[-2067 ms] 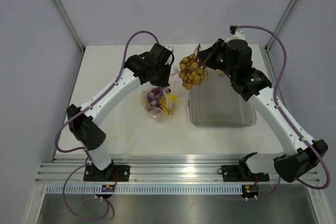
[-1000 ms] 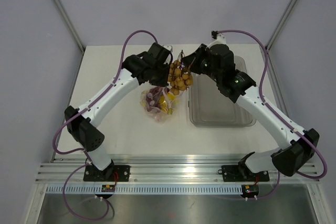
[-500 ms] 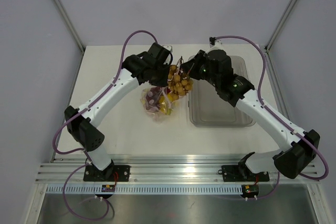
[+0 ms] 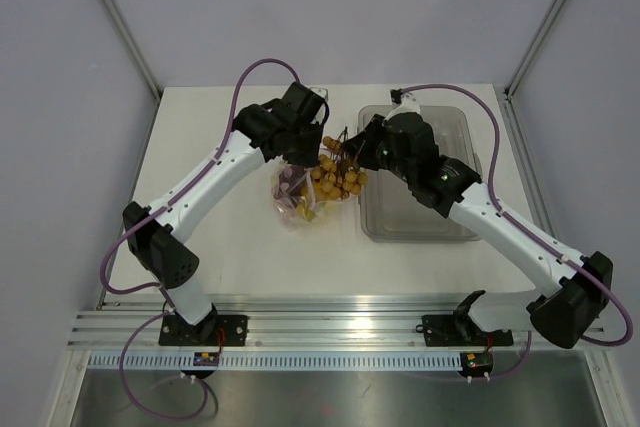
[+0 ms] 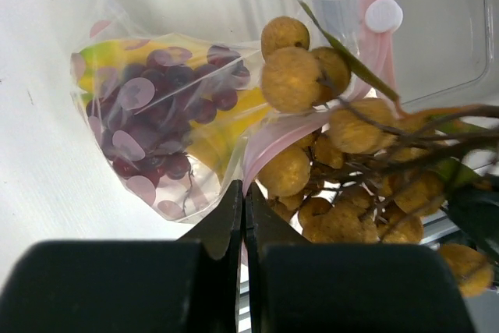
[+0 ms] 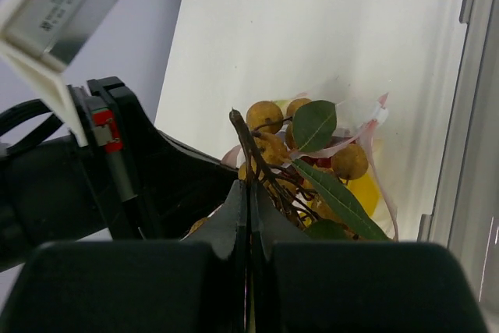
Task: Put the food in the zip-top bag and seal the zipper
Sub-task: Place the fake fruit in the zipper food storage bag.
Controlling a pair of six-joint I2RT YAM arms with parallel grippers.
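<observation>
Plastic, thin and clear with rows of pink-red dots: the zip-top bag lies on the white table, just left of a rigid clear tray. Inside the bag are dark red grapes and yellow bananas.

My left gripper is clenched at the bag's mouth, pinching the pink-red zipper strip between its black fingertips. My right gripper is clamped on the woody stem of the tan-orange fruit cluster. The cluster hangs at the bag's opening, between my two grippers, with green leaves among the round fruits. I cannot tell how far it sits inside the bag.
</observation>
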